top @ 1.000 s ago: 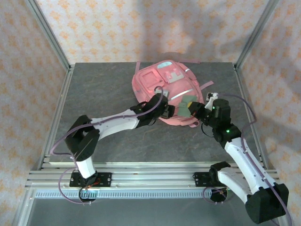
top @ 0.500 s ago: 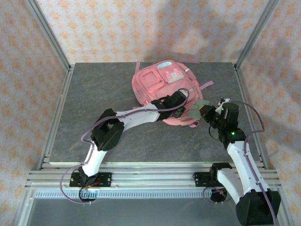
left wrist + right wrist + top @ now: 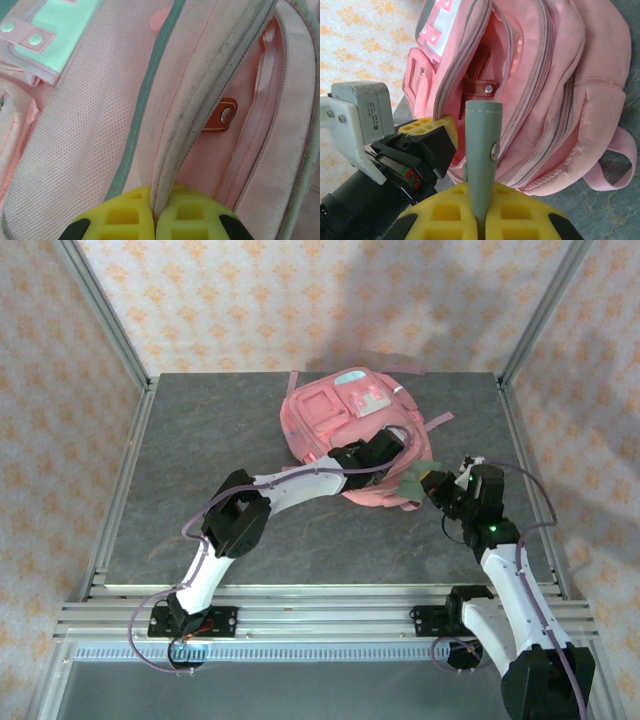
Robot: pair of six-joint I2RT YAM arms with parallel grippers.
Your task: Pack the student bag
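Print on white wrist block (image 3: pixel 364 114): too small to read. Pink student bag (image 3: pixel 345 420) lies nr table (image 3: pixel 200 440) far edge, right of ctr. Left pincer (image 3: pixel 155 212) pinched tight on its zip rim. Right pincer (image 3: pixel 481 220) just beside bag's near-right side, clamping grey flat piece (image 3: pixel 482 145).

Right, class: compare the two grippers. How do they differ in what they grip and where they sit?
The left gripper pinches the zip edge of the student bag; the right gripper holds a grey-green flat piece. The left gripper sits over the bag; the right gripper sits beside it. Both are shut, with yellow fingers.
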